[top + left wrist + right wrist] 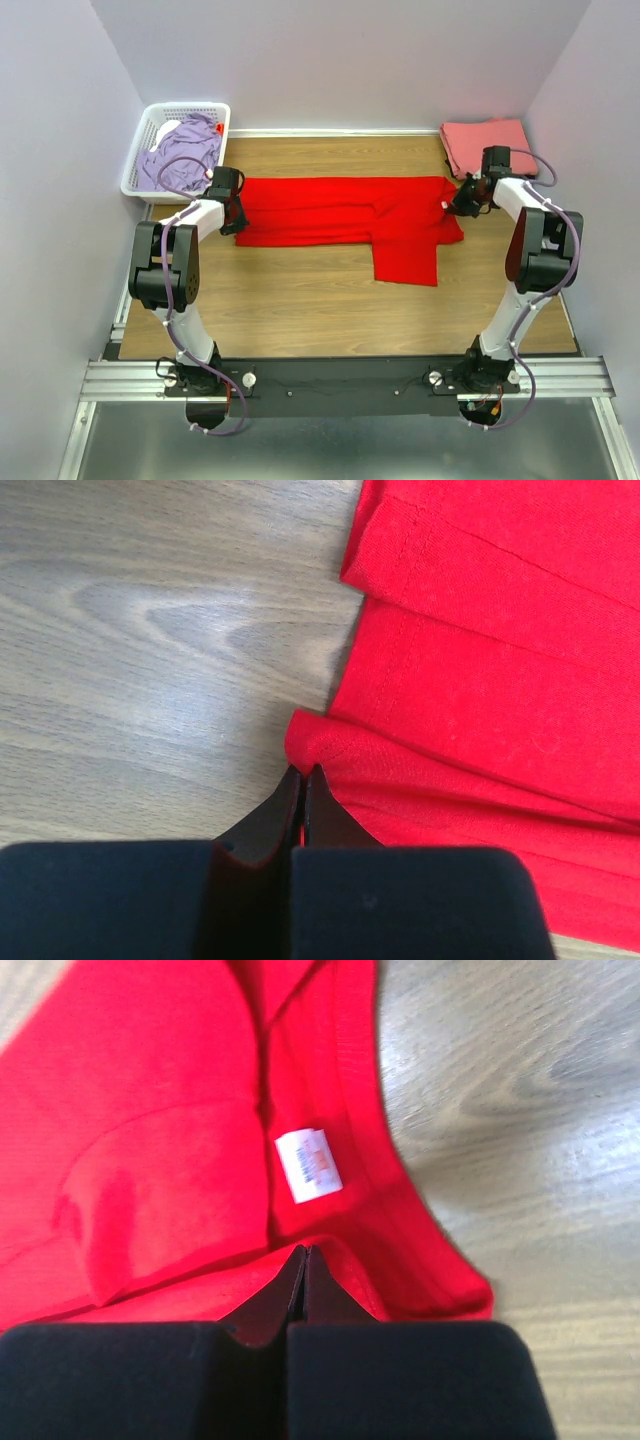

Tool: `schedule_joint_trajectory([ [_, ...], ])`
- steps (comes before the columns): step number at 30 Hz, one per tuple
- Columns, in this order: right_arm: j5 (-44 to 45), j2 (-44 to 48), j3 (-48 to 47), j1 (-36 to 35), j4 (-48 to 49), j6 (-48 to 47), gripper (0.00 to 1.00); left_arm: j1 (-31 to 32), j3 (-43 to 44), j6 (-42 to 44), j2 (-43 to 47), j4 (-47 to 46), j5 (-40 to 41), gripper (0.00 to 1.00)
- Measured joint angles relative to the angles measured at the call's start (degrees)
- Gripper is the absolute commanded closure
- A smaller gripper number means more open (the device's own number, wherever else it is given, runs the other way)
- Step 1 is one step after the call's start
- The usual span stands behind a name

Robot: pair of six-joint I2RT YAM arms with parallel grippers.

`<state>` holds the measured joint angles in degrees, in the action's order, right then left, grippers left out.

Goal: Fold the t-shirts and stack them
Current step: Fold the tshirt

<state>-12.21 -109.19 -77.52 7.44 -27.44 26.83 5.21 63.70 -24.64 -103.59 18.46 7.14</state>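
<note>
The bright red t-shirt (345, 212) lies stretched across the far half of the table, one sleeve hanging toward the front. My left gripper (232, 215) is shut on its left hem corner (305, 742). My right gripper (462, 205) is shut on the collar end; the white neck tag (308, 1165) shows just beyond the closed fingertips (306, 1253). The salmon-pink t-shirt (488, 141) lies folded at the back right. The lavender t-shirt (183, 152) is bunched in the white basket.
The white lattice basket (150, 135) stands at the back left corner. Bare wood table (320, 310) lies in front of the red shirt. Walls close in the left, right and back sides.
</note>
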Motion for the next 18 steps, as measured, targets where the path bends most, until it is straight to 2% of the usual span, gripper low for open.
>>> schedule_joint_trajectory([
  [2, -0.02, -1.49, -0.02, 0.00, 0.44, -0.26, 0.98, 0.00, -0.11, -0.11, 0.00, -0.20, 0.07, 0.99],
  [7, 0.04, -2.67, -0.02, 0.00, 0.52, -1.33, 0.73, -0.02, -0.13, -0.31, 0.00, -0.44, 0.33, 0.96],
  [9, 0.09, -2.54, -0.02, 0.00, 0.85, -1.70, 0.68, 0.00, -0.13, -0.28, 0.00, -0.44, 0.39, 0.96],
  [13, 0.66, 0.09, 1.92, 0.00, 1.18, -1.90, 0.67, -0.02, -0.13, -0.33, 0.02, -0.44, 0.46, 0.91],
  [18, 1.60, 8.04, 6.27, 0.00, 1.42, -1.81, 0.70, -0.02, -0.13, -0.39, 0.09, -0.39, 0.96, 0.91],
])
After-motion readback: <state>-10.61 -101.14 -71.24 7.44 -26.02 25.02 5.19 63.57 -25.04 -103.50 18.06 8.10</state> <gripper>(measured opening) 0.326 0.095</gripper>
